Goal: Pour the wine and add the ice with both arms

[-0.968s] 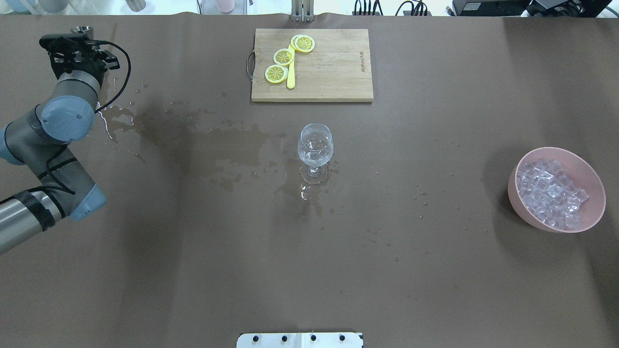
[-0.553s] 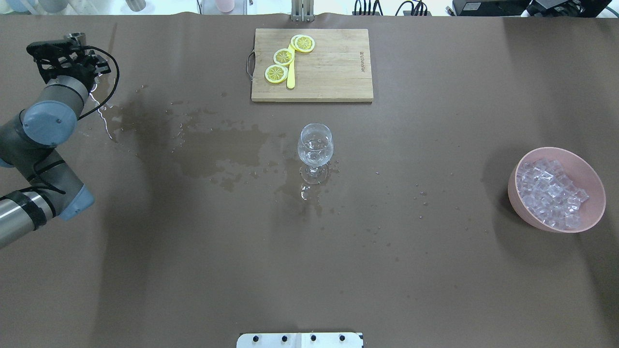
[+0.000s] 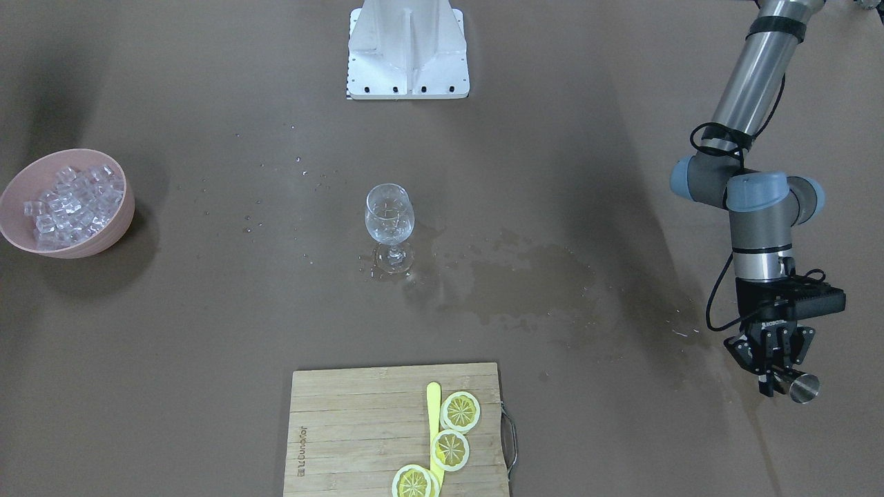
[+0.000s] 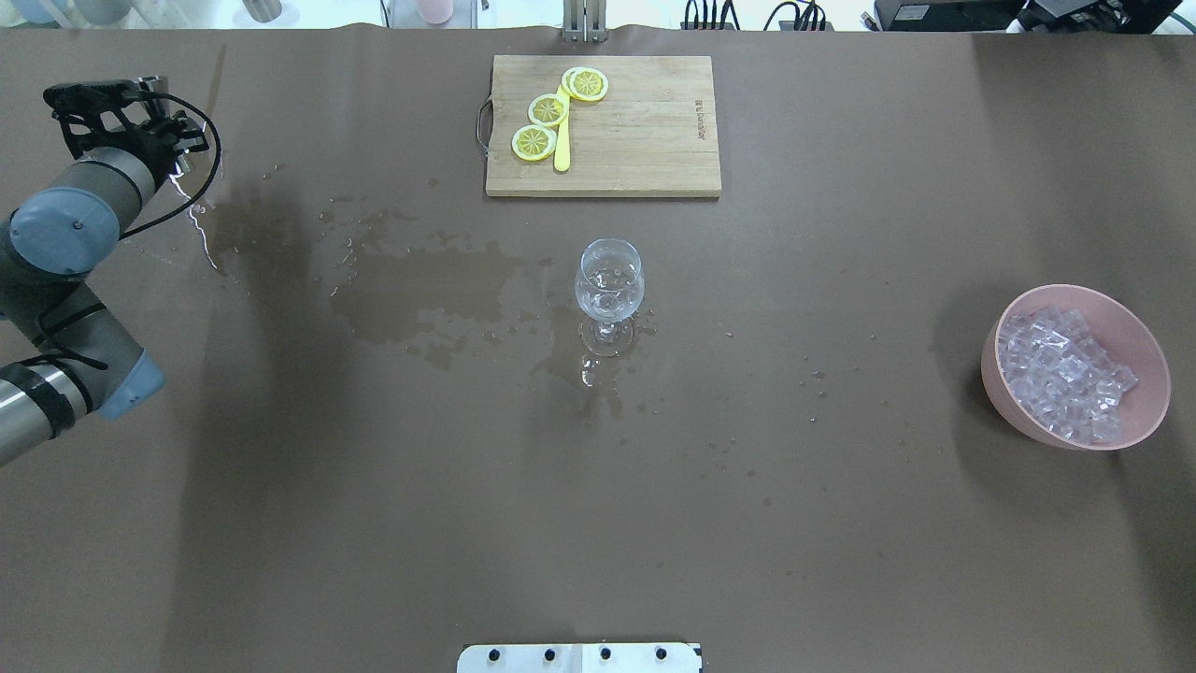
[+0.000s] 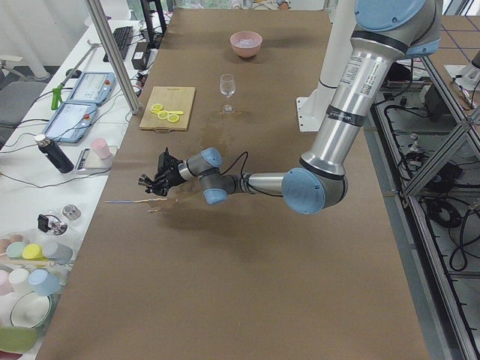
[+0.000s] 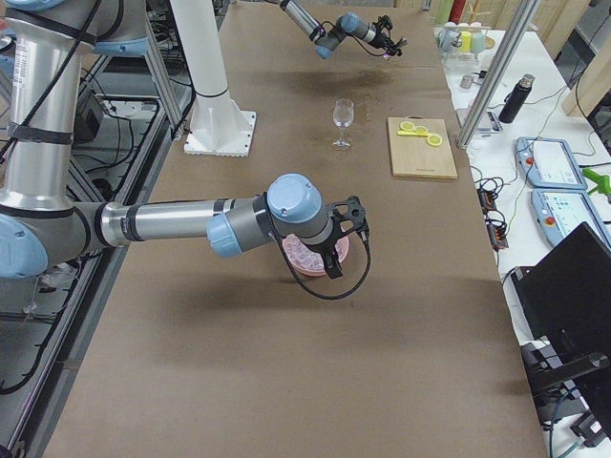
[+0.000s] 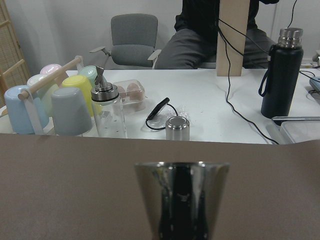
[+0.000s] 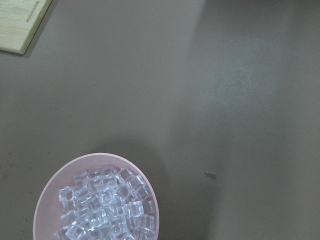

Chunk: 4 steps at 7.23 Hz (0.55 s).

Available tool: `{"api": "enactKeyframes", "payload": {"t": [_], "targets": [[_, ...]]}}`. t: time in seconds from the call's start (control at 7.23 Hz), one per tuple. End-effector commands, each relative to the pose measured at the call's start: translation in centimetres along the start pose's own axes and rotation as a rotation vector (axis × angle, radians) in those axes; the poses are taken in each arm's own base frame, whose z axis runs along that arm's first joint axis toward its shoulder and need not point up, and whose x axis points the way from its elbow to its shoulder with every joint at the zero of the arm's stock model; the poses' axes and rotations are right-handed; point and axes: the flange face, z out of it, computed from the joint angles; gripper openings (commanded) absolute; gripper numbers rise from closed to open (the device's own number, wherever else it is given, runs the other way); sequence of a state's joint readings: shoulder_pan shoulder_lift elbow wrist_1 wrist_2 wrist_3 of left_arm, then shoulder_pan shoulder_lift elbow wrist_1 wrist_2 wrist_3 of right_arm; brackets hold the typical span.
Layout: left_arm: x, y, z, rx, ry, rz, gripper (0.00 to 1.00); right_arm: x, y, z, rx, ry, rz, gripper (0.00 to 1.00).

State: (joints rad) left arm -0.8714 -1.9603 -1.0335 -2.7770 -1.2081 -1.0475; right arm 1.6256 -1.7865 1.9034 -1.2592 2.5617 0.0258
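A clear stemmed glass (image 4: 609,280) stands mid-table; any wine in it is hard to make out. The ice (image 4: 1060,369) is heaped in a pink bowl (image 4: 1145,411) at the right, and also fills the bowl (image 8: 45,200) in the right wrist view. My left gripper (image 3: 779,376) is at the table's far left corner, shut on a small metal cup (image 3: 803,388), which stands upright in the left wrist view (image 7: 181,200). My right gripper (image 6: 336,258) hovers above the bowl and shows only in the exterior right view; it is open.
A wooden cutting board (image 4: 635,140) with lemon slices (image 4: 548,109) and a yellow knife lies behind the glass. Wet patches (image 4: 420,280) spread left of the glass. The white pedestal (image 3: 407,52) is at the near edge. Cups, a bottle (image 7: 109,110) and a flask crowd the bench beyond.
My left arm has shifted slightly and come down a little, carrying the metal cup with it. The glass and the bowl have stayed put.
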Motion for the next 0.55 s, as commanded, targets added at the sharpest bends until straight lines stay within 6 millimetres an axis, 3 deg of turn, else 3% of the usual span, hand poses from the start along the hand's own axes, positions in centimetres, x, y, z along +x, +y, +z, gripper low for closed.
{"api": "enactKeyframes", "payload": {"t": [0.0, 0.14, 0.28, 0.41], "targets": [[0.03, 0.47, 0.21, -0.016, 0.001, 0.004, 0.0, -0.09, -0.07, -0.01, 0.0, 0.001, -0.001, 1.0], [0.28, 0.48, 0.16, -0.027, 0.013, 0.002, 0.0, -0.09, -0.15, -0.03, 0.001, 0.004, -0.002, 1.0], [0.39, 0.44, 0.16, -0.027, 0.015, 0.002, 0.28, -0.07, -0.16, -0.03, 0.001, 0.006, -0.001, 1.0], [0.54, 0.44, 0.16, -0.033, 0.02, 0.0, 0.36, -0.06, -0.16, -0.03, 0.001, 0.007, -0.002, 1.0]]}}
